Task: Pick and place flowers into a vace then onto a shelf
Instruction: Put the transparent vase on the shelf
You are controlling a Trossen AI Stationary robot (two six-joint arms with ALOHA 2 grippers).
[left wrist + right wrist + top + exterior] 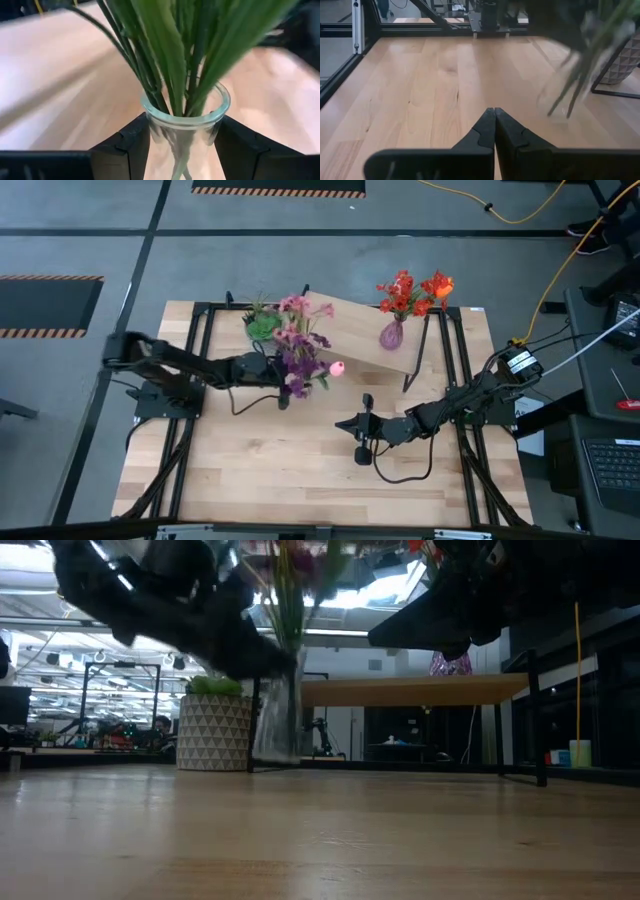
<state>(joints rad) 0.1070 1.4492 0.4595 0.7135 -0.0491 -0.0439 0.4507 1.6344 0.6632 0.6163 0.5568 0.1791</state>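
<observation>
Left gripper (182,145) fingers clamped on glass vase (186,131), flowers (170,55) cut off above, right gripper (494,120) fingers together.

Even overhead light; low view backlit, wrist views motion-blurred.

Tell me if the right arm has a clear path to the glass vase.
Probably not: the left pincer already clamps the vase, flowers overhang it, and the right pincer sits shut, apart above bare table.
</observation>
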